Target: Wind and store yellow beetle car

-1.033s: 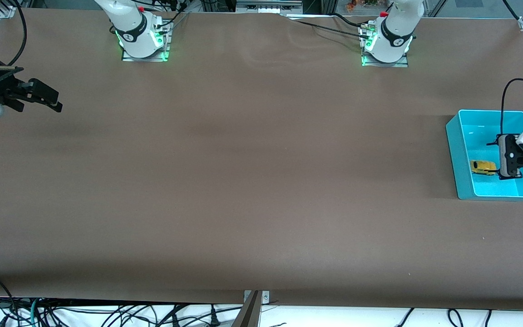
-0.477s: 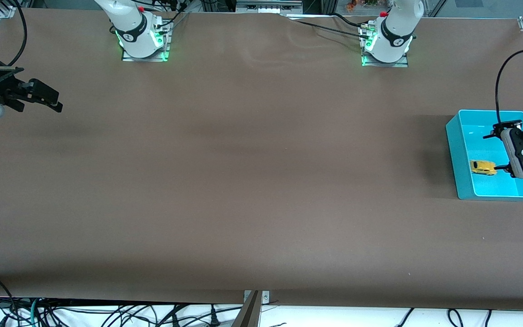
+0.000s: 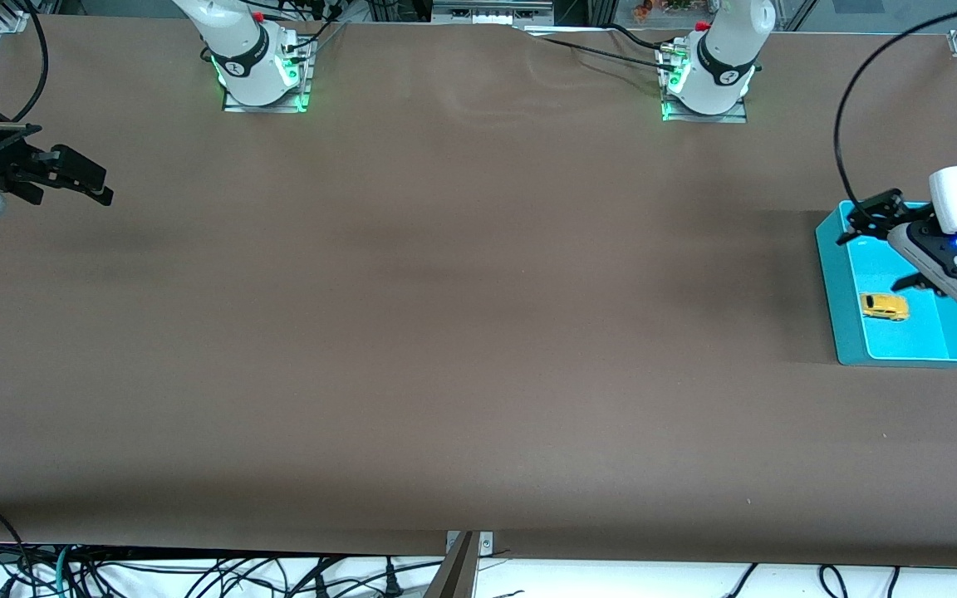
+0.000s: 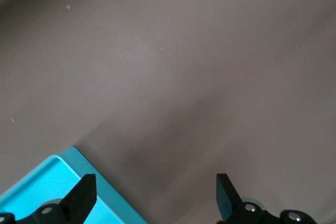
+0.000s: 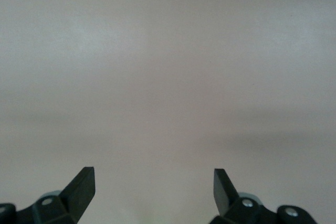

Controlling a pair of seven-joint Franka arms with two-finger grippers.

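The yellow beetle car (image 3: 885, 306) lies on the floor of the cyan bin (image 3: 836, 291) at the left arm's end of the table. My left gripper (image 3: 869, 264) is open and empty, up in the air over the bin's rim and apart from the car. In the left wrist view the left gripper (image 4: 156, 190) spans a corner of the bin (image 4: 47, 184) and bare table; the car is out of that view. My right gripper (image 3: 71, 189) waits open and empty over the right arm's end of the table. It also shows in the right wrist view (image 5: 154, 184) over bare table.
A brown table cover (image 3: 462, 316) spans the whole table. The two arm bases (image 3: 262, 75) (image 3: 707, 79) stand along the edge farthest from the front camera. A black cable (image 3: 840, 124) loops above the left gripper.
My left gripper has risen out of the bin and swung away from the car, which stays in the bin. The right arm has not moved.
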